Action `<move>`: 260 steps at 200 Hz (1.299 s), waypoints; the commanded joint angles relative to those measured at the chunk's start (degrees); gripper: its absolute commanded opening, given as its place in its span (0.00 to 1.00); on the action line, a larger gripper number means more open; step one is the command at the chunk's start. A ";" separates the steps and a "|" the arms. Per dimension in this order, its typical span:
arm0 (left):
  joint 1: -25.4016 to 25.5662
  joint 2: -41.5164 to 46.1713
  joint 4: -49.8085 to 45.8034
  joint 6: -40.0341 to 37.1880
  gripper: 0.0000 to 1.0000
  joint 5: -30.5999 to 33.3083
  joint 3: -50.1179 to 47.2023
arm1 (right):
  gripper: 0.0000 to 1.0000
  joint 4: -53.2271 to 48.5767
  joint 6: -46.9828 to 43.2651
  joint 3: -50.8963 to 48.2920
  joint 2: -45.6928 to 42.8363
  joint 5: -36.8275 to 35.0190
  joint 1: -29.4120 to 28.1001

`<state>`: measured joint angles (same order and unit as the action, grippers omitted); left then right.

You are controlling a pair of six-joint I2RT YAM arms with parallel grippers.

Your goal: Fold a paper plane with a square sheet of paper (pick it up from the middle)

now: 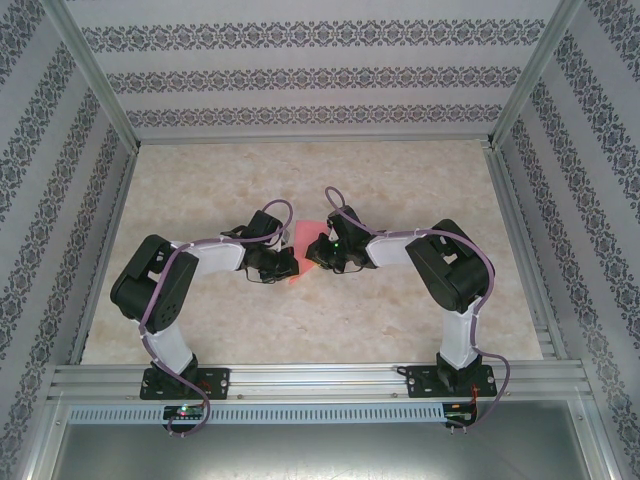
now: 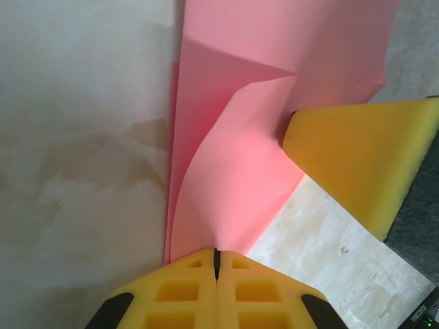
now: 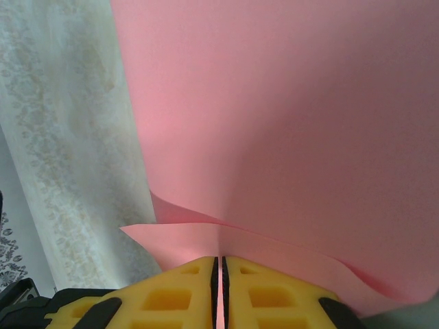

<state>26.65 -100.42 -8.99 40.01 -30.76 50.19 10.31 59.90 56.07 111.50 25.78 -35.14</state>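
Observation:
The square sheet of paper (image 1: 306, 235) is salmon pink and hangs partly folded between my two grippers at the middle of the table. In the left wrist view the sheet (image 2: 233, 137) shows a long straight crease and a curled flap. My left gripper (image 2: 216, 255) is shut on its near edge. My right gripper (image 3: 219, 264) is slightly open around another edge of the sheet (image 3: 288, 123), and a strip of pink shows between its jaws. One yellow finger (image 2: 363, 157) of the right gripper touches the sheet from the right. From above, the left gripper (image 1: 288, 264) and right gripper (image 1: 316, 250) nearly meet. A paper plane is out of view.
The marbled tabletop (image 1: 400, 180) lies under the sheet. Patterned walls (image 1: 300, 75) and aluminium posts (image 1: 90, 75) enclose the back and sides. A metal rail (image 1: 320, 378) runs along the near edge by the arm bases.

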 commanded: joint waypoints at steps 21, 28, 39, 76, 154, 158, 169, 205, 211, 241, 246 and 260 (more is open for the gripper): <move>0.59 1.76 -7.26 -2.55 0.05 2.07 -1.25 | 0.14 -5.30 0.05 -1.95 2.05 -4.56 -0.54; 0.60 2.24 -6.38 -2.49 0.05 1.26 -0.91 | 0.14 -5.27 0.05 -1.96 2.11 -4.52 -0.50; 0.59 3.11 -4.37 -2.21 0.06 -0.48 -0.47 | 0.14 -5.27 0.06 -1.94 2.14 -4.53 -0.55; 0.84 4.21 -1.38 -1.03 0.06 -3.92 -0.01 | 0.14 -5.22 0.21 -1.94 2.27 -4.44 -0.50; 1.21 0.62 -4.92 -0.95 0.06 -2.41 -0.66 | 0.14 -5.80 -0.02 -1.49 2.84 -4.25 -0.64; 1.27 0.59 -5.13 -1.03 0.06 -2.16 -0.67 | 0.14 -5.82 -0.04 -1.49 2.84 -4.26 -0.64; 1.25 0.44 -6.00 -1.33 0.06 -1.43 -0.52 | 0.14 -5.95 -0.10 -1.57 2.84 -4.32 -0.63; 1.14 0.59 -7.64 -1.69 0.06 1.67 -0.56 | 0.14 -6.00 -0.12 -1.54 2.87 -4.34 -0.61; 1.16 0.73 -7.83 -1.79 0.06 2.12 -0.66 | 0.14 -6.00 -0.11 -1.54 2.93 -4.33 -0.60; 0.95 0.92 -8.19 -1.91 0.06 3.07 -0.86 | 0.14 -6.12 -0.24 -1.62 2.92 -4.42 -0.51; 1.01 0.90 -8.19 -1.90 0.06 3.11 -0.94 | 0.14 -6.23 -0.26 -1.62 2.93 -4.43 -0.54; 0.78 1.23 -8.15 -1.88 0.06 3.17 -1.27 | 0.14 -6.41 -0.32 -1.73 2.91 -4.52 -0.55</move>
<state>27.20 -99.33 -13.26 39.24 -30.96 50.19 10.17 59.90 56.10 111.53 25.71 -35.14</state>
